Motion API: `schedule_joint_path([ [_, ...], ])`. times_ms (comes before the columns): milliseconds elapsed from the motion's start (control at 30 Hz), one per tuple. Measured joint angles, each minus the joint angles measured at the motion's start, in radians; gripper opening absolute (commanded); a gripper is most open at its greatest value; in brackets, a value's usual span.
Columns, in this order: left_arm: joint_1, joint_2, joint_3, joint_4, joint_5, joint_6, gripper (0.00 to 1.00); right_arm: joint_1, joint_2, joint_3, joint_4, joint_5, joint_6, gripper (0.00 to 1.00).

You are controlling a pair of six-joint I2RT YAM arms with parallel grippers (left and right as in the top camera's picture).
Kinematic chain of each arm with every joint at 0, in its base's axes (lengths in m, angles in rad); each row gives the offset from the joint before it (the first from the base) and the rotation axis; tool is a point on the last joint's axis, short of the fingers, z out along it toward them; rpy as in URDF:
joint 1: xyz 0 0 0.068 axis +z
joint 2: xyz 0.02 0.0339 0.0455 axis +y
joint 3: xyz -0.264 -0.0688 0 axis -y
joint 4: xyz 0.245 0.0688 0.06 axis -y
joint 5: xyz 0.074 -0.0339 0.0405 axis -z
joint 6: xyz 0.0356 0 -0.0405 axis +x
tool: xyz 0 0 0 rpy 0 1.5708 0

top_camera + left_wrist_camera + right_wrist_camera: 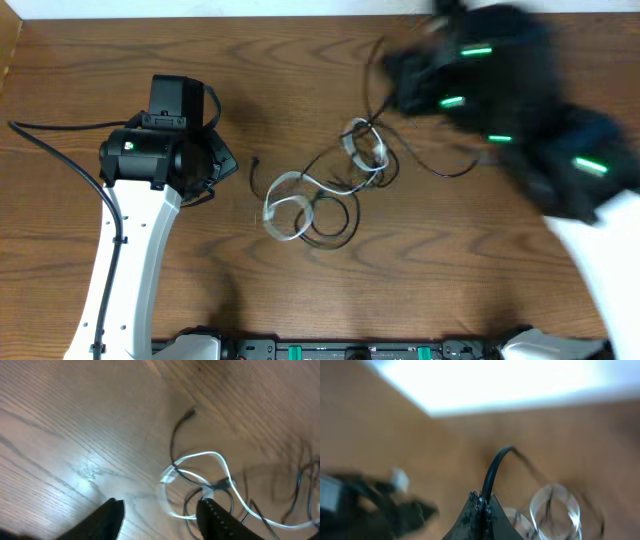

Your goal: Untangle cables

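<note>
Though blur veils them, right jaws clamp a black cable (491, 472); left jaws stand apart

tangled cables (325, 190) on wooden table (300, 70)

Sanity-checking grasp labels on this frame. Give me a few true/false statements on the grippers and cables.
1. The right gripper is shut on a black cable. True.
2. The left gripper grips the white cable. False: its fingers are open and hold nothing.
3. The white cable lies clear of the black cables. False: it is looped through them in the middle of the table.
4. A black plug end lies free on the table, on the left arm's side of the tangle. True.
</note>
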Motion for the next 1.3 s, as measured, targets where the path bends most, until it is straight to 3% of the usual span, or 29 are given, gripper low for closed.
schedule_joint_path([
  [133, 0.000, 0.000, 0.000, 0.000, 0.008, 0.000, 0.59, -0.064, -0.068, 0.095, 0.003, 0.020, -0.023, 0.01],
  [333, 0.000, 0.001, 0.000, 0.000, 0.084, 0.001, 0.59, -0.063, -0.061, 0.091, -0.014, -0.022, -0.033, 0.02],
  [567, 0.000, 0.015, -0.010, -0.001, 0.145, 0.008, 0.59, -0.064, 0.023, 0.095, 0.291, -0.098, 0.035, 0.01],
  [733, 0.000, 0.018, -0.033, -0.001, 0.155, 0.027, 0.59, -0.089, 0.024, 0.322, 0.312, -0.048, 0.067, 0.01],
  [867, 0.000, 0.021, -0.037, 0.000, 0.159, 0.051, 0.59, -0.103, -0.018, 0.459, 0.217, 0.007, 0.046, 0.02],
  [967, 0.000, 0.021, -0.040, 0.012, 0.196, 0.096, 0.59, -0.108, -0.048, 0.497, 0.040, 0.062, 0.022, 0.01],
  [1100, 0.002, 0.022, -0.043, 0.079, 0.393, 0.259, 0.59, -0.109, -0.012, 0.499, -0.163, 0.103, 0.007, 0.01],
  [1300, 0.000, 0.023, -0.044, 0.158, 0.753, 0.472, 0.59, -0.109, 0.197, 0.478, -0.404, 0.120, 0.039, 0.02],
])
